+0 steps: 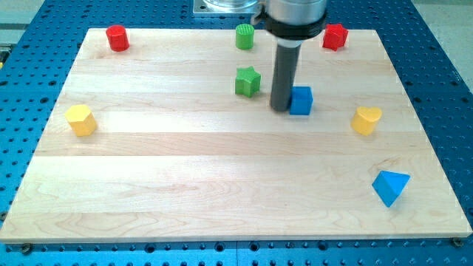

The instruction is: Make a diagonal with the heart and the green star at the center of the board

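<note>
near the board's top centre, the tip (281, 108) holds nothing, touching the blue cube (301, 100), beside the green star (247, 81). push the star slowly toward centre; the yellow heart (366, 120) follows.

Pretty clearly a robotics lab or test bench, not anybody's home. The pale wooden board (222, 185) sits on a blue metal desk (443, 66) covered in a regular grid of small holes, the kind of perforated mounting plate you bolt equipment onto. A grey metal fitting (225, 6) shows at the view's top edge, and a thick machined metal cylinder (293, 15) hangs down into frame with a dark rod under it. The small coloured blocks, like the blue cube (301, 100) and the green star (247, 81), look like plain test props scattered on the board. No household stuff anywhere in frame.
</note>
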